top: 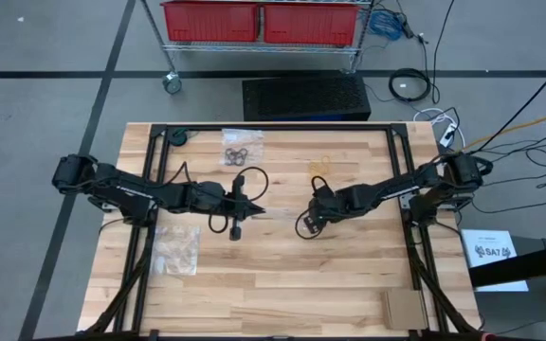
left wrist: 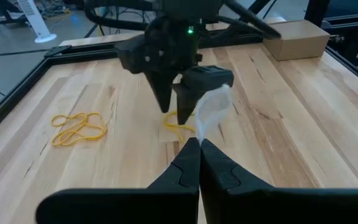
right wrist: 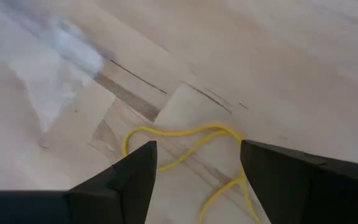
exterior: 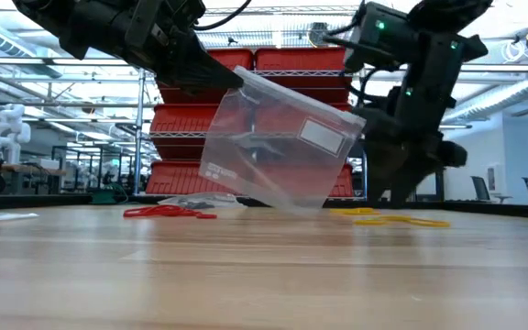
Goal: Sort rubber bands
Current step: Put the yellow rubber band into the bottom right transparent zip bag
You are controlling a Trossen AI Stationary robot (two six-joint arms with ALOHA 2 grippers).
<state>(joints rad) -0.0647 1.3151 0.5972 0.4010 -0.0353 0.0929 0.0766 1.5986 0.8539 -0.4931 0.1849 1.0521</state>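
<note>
**Left gripper pinches a clear bag while the right hangs spread over yellow bands**

The left gripper (left wrist: 199, 149) is closed tight, its two fingers pressed together on the edge of a clear plastic bag (exterior: 278, 147), which hangs tilted above the table (top: 282, 275) near its middle, one lower corner close to or perhaps touching the wood. Facing it, the right gripper (right wrist: 197, 165) points down with its fingers spread wide and nothing between them; a yellow rubber band (right wrist: 179, 140) lies on the wood directly under the gap.

A loose cluster of yellow bands (left wrist: 78, 127) lies farther off on the table, beyond the right gripper. In the low view red bands (exterior: 168, 212) lie on the surface under the left arm's side, yellow ones (exterior: 397, 218) under the right. At the far edge a second bag holds black bands (top: 238, 152), and a third bag (top: 176, 248) lies flat near the left arm; its contents are too faint to tell.
</note>
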